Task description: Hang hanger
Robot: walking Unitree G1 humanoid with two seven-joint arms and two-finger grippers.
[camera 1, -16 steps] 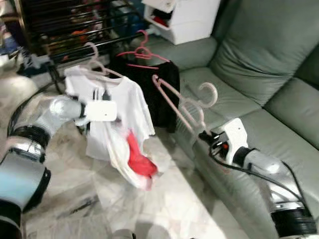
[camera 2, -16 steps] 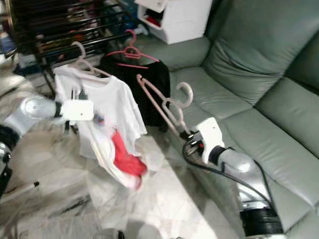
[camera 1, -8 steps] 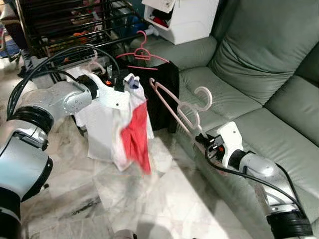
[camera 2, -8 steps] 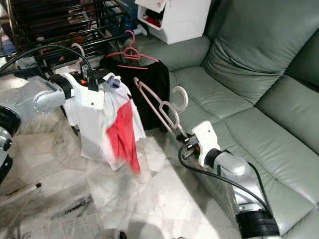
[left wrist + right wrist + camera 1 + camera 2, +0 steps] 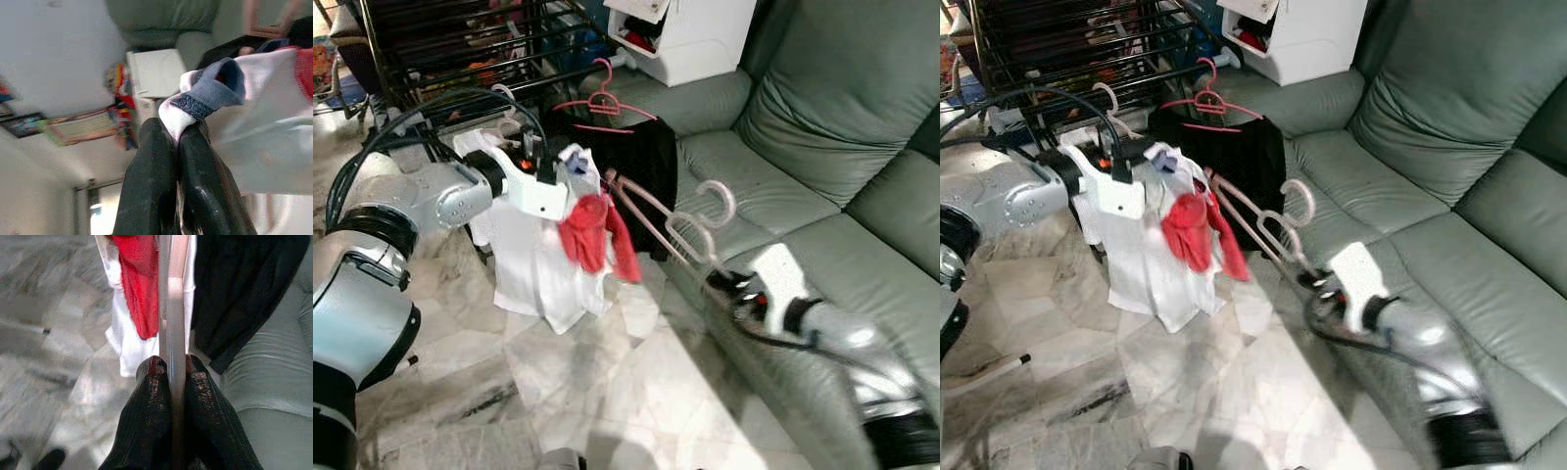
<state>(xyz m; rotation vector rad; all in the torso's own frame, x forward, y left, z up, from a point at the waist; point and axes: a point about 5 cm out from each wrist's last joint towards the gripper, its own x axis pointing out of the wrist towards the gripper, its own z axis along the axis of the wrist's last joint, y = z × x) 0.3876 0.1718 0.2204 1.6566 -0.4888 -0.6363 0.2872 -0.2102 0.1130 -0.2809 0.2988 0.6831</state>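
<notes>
Pale pink plastic, the hanger (image 5: 671,217) sticks up over the sofa's (image 5: 822,127) front edge, hook on top. In my right wrist view, the right gripper (image 5: 170,366) pinches its thin bar. In my left wrist view, the left gripper (image 5: 175,137) squeezes a white shirt's (image 5: 543,264) blue collar; a red part of the same shirt hangs beside it.

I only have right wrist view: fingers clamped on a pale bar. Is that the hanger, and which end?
Observer: Yes. The right gripper holds the empty pink hanger by one arm tip, hook up over the sofa.
Operator: Left arm doing anything?
Observer: The left gripper pinches the collar of a white shirt.
Operator: Where's the rack?
Observer: A black drying rack stands behind the left arm.
</notes>
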